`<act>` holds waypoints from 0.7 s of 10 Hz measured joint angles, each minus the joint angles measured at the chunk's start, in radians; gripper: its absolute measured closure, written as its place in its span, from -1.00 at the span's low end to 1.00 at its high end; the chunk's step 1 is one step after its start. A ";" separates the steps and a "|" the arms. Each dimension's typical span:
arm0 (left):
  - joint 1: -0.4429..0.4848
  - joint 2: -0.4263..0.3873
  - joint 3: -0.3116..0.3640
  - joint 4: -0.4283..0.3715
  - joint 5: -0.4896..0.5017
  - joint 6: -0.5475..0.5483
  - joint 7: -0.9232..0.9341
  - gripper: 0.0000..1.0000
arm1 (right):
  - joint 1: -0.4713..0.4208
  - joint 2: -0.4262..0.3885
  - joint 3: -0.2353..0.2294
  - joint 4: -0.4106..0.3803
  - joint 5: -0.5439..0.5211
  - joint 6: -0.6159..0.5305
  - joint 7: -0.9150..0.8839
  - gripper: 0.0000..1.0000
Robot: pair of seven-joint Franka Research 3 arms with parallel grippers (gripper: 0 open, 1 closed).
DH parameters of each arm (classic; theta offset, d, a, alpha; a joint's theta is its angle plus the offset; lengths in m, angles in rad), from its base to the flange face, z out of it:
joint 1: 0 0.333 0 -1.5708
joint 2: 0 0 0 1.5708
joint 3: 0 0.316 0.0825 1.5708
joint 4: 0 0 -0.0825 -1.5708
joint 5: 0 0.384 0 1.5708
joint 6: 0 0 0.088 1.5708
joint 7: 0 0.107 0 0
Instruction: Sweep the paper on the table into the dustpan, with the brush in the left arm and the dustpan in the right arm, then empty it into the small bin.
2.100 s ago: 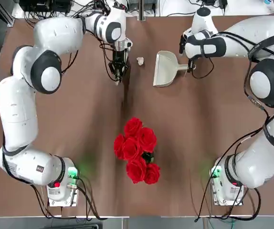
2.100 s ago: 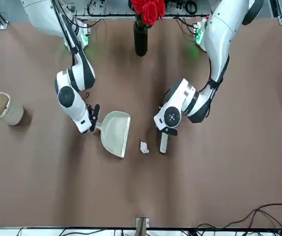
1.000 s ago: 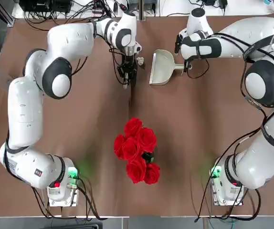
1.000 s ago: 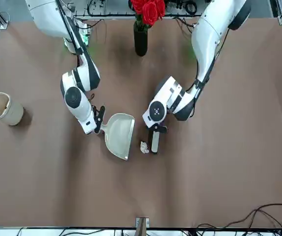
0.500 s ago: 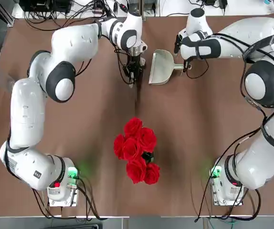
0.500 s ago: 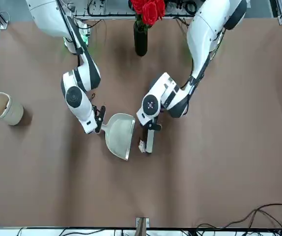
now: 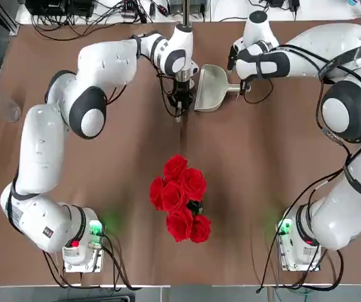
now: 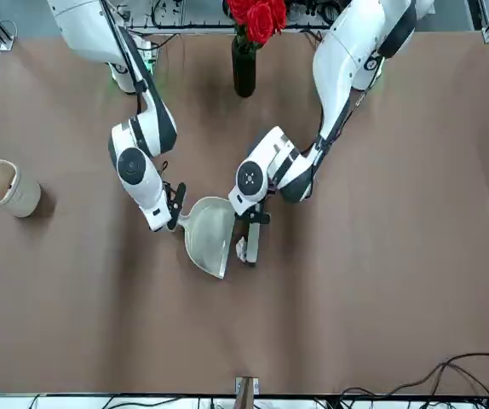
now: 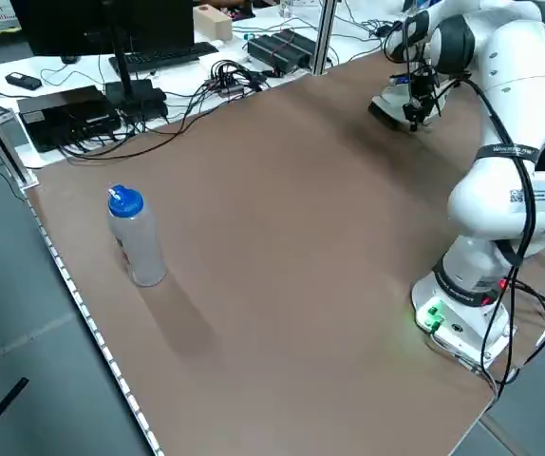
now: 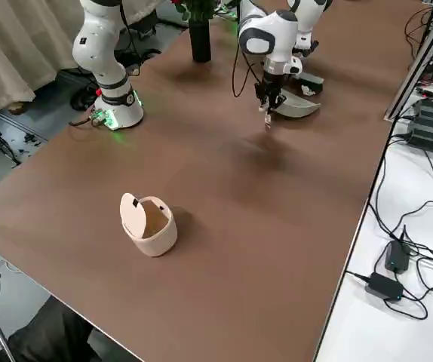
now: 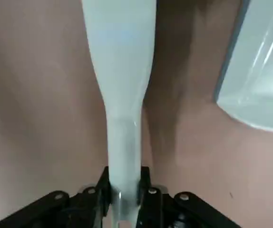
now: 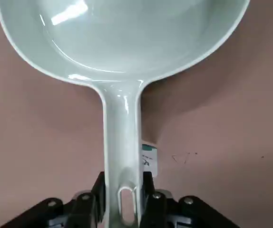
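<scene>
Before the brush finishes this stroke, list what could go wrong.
1. The paper ball sits at the dustpan mouth, pinched against the brush; it may catch on the lip and slip out sideways instead of going in.
2. The brush is almost touching the dustpan's edge, so pushing further could knock the pan in the right gripper.
3. The small bin stands far off, so a shallow-lying ball could roll out in transit.
</scene>
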 joint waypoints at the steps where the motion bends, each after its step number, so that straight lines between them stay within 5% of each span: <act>1: 0.000 0.004 0.001 0.009 0.000 0.000 -0.003 0.46 | 0.000 0.000 0.000 0.001 0.000 0.000 0.000 0.33; 7: -0.025 0.006 -0.003 0.025 -0.030 0.017 -0.013 0.46 | 0.001 0.001 0.000 0.001 0.000 0.000 0.000 0.33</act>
